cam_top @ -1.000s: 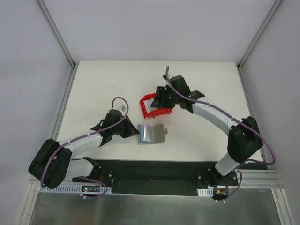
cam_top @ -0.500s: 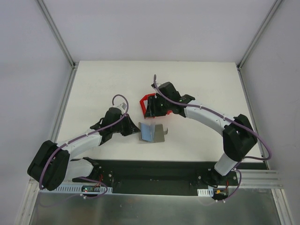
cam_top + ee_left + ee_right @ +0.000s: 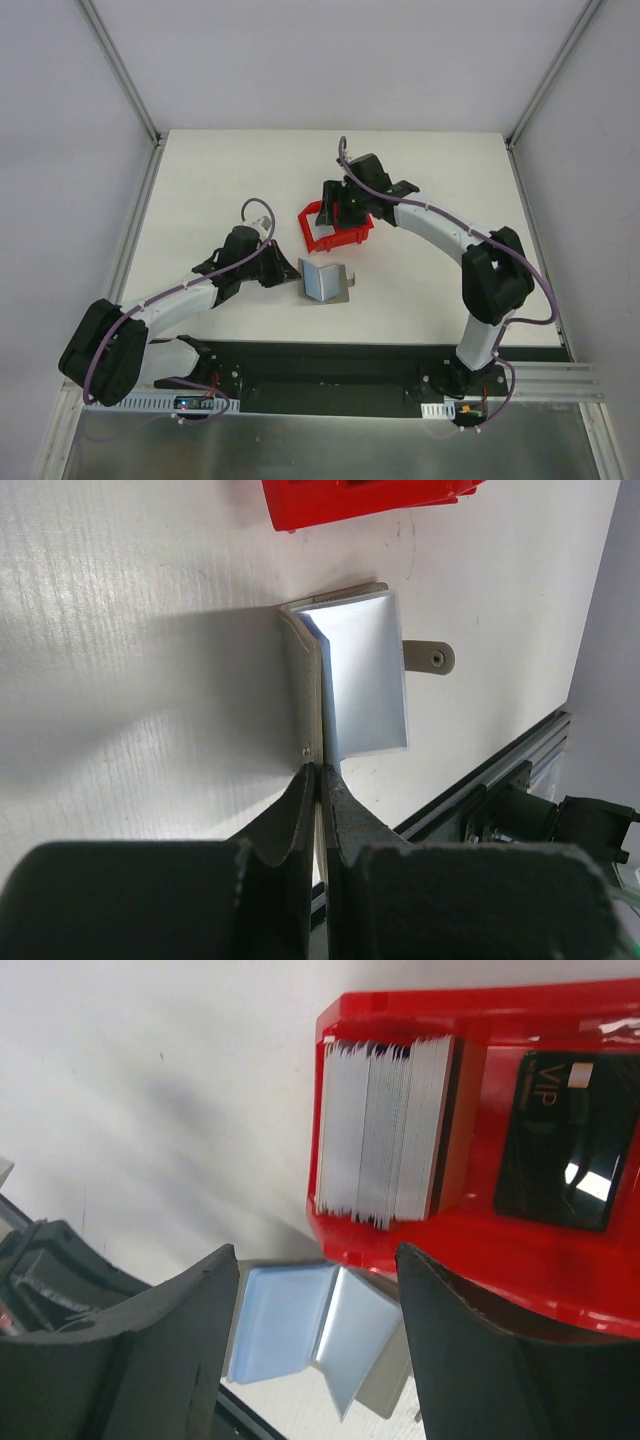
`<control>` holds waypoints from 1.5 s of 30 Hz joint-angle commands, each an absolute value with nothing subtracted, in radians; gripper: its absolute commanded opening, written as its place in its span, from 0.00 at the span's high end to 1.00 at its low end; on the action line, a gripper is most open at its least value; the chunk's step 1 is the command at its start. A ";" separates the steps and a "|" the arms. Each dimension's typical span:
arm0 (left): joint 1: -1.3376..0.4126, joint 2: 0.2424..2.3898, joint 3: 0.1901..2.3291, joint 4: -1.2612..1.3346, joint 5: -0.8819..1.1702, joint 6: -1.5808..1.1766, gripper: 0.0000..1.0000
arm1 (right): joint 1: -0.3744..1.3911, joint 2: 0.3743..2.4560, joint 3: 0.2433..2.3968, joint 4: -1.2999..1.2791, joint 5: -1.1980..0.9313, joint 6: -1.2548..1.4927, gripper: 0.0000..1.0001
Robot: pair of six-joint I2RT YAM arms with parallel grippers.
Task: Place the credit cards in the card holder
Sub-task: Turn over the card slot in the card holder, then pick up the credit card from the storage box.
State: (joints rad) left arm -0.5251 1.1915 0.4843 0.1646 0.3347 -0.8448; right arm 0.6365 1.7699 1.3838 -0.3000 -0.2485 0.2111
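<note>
The holder (image 3: 324,281) stands open on the table (image 3: 220,180), near its middle and just in front of the bin (image 3: 347,240). In the bin, a stack of cards (image 3: 385,1140) sits beside a single flat card (image 3: 565,1140).

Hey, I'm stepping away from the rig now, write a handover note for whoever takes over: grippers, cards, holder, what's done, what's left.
Left gripper: jaws shut on the raised flap of the thin grey-blue fold-open card holder, propping it open.
Right gripper: jaws open, empty, above the red plastic open-topped bin.
Cards: a stack of pale thin cards on edge and a flat black card marked VIP, both in the bin, just beyond the holder.
Done: holder opened; no card shows in it.
Left: pick cards from the bin and slot them into the holder.
</note>
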 commanded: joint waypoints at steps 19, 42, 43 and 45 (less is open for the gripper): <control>-0.538 1.224 0.522 0.156 0.354 -0.816 1.00 | 0.572 2.055 1.621 -0.351 -0.339 0.110 0.21; -0.538 1.238 0.523 0.155 0.359 -0.815 1.00 | 0.560 2.059 1.637 -0.327 -0.449 0.106 0.42; -0.538 1.238 0.523 0.155 0.360 -0.815 1.00 | 0.561 2.057 1.637 -0.325 -0.451 0.106 0.45; -0.538 1.239 0.525 0.156 0.360 -0.815 1.00 | 0.560 2.052 1.637 -0.325 -0.453 0.106 0.50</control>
